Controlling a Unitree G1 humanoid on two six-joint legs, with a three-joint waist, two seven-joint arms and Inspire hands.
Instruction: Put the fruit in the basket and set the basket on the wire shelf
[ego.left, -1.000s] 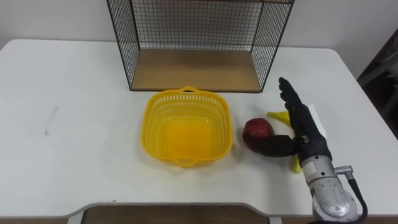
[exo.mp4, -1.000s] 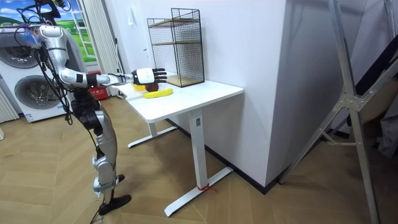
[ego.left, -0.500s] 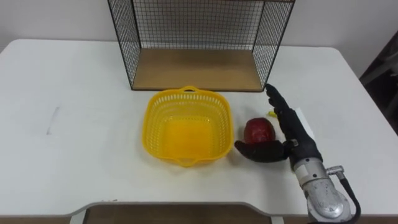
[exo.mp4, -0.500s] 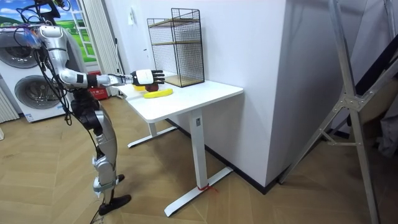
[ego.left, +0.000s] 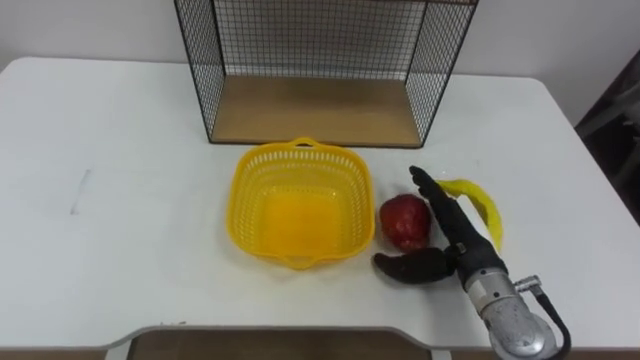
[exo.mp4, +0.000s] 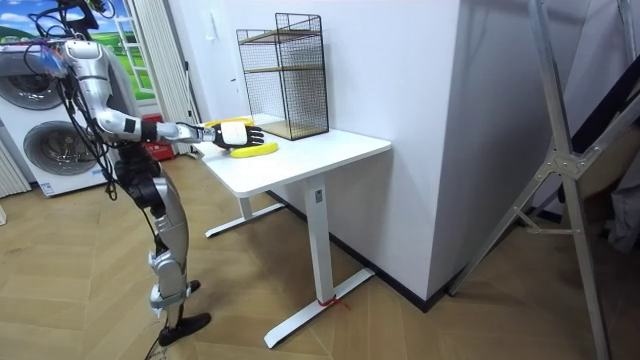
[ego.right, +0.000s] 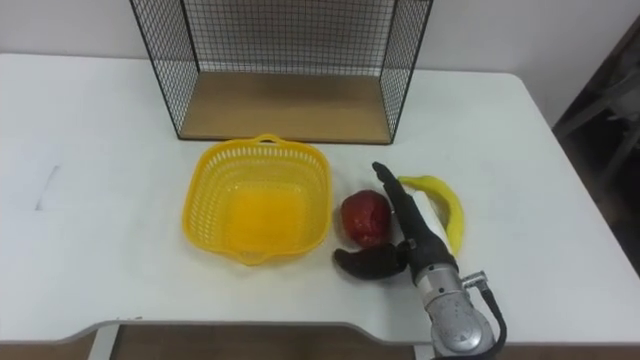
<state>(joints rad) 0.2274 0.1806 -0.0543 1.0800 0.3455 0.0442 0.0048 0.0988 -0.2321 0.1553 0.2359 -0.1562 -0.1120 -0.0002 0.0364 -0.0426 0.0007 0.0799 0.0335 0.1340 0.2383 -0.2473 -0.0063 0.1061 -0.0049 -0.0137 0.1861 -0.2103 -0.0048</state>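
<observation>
- The right hand (ego.left: 458, 248) reaches over the desk's (ego.left: 120, 150) near edge, fingers straight, thumb spread wide, gripping nothing.
- The red apple (ego.left: 402, 220) sits on the desk in the gap between thumb and fingers, just right of the basket.
- The banana (ego.left: 482, 205) lies on the desk beyond the fingers, farther right.
- The yellow basket (ego.left: 252, 195) stands mid-desk.
- The wire shelf (ego.left: 315, 110) stands just behind the basket.

Wire shelf (ego.left: 315, 110): upper part cut by 12 o'clock edge of eye views. Banana (ego.left: 488, 203): inner side hidden behind right hand (ego.left: 452, 240). Red fruit (ego.left: 402, 220): 4 o'clock flank masked by fingers (ego.left: 437, 205); contact not determinable. Tabletop (ego.left: 120, 150): 9 o'clock side cut. Room view: red fruit hidden behind hand.
</observation>
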